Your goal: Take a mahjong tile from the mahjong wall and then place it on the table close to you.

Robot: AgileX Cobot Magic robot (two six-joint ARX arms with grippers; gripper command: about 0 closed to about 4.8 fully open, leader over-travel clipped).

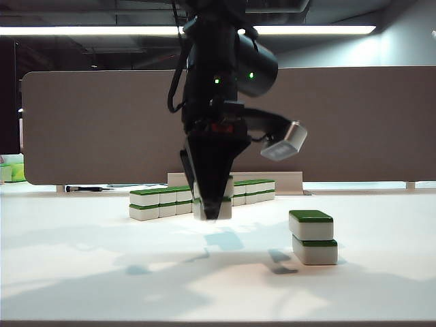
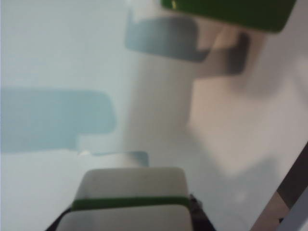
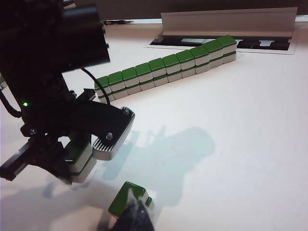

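Note:
The mahjong wall (image 3: 166, 70) runs as a long two-tier row of white, green-topped tiles across the far table (image 3: 250, 144); in the exterior view the mahjong wall (image 1: 160, 203) stands behind the left arm. My left gripper (image 3: 72, 166) points down well in front of the wall, shut on two stacked white, green-topped mahjong tiles. In the left wrist view the tiles sit between the jaws of the left gripper (image 2: 130, 216), above the tabletop and their own shadow. My right gripper (image 3: 137, 219) shows only as a dark closed tip over a short stack (image 3: 126, 197).
The short two-high stack (image 1: 312, 237) stands front right, close beside the left gripper (image 1: 208, 204). A brown-grey partition board (image 1: 354, 122) closes the back. A white tile rack (image 3: 226, 21) lies behind the wall. A grey ridged part (image 1: 285, 143) juts from the left arm.

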